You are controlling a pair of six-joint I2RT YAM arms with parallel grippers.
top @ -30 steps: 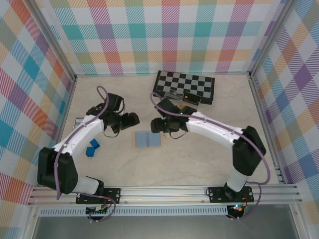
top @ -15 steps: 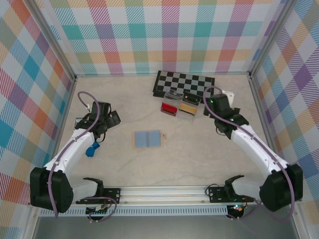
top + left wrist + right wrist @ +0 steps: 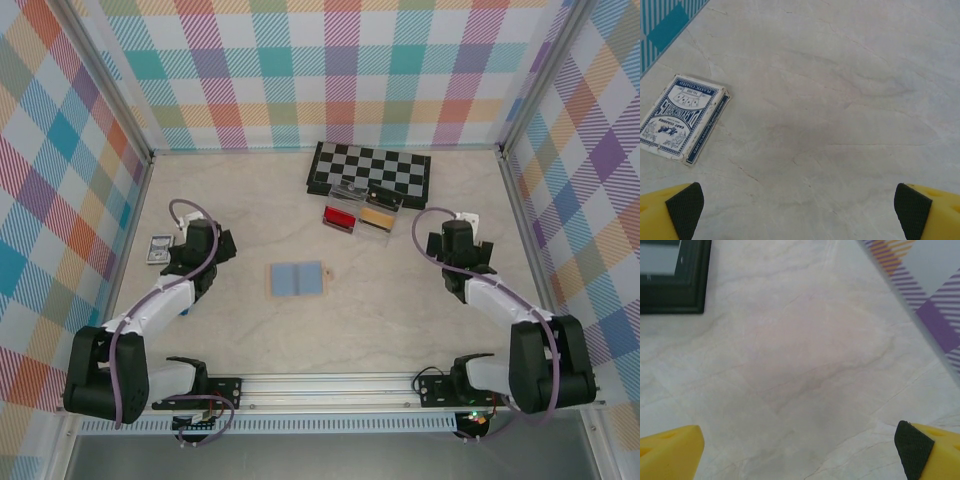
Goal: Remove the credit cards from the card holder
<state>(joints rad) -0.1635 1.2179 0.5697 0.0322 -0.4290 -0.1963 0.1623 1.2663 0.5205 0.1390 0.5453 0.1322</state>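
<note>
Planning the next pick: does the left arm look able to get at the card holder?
Probably yes: the card holder lies flat on bare table, nothing between it and the open left gripper.

My spot is a table (image 3: 400, 310) with a pale beige marble-look top, faint veins running through it. 3 sides are boxed in by the back wall (image 3: 330, 70), left wall (image 3: 50, 200) and right wall (image 3: 600, 180), all in the same pastel plaid of teal, pink, orange and purple. Silver metal posts (image 3: 105, 80) stand at the 2 far corners, and a slotted metal rail (image 3: 330, 387) runs along the near edge. Light's soft and even.
</note>
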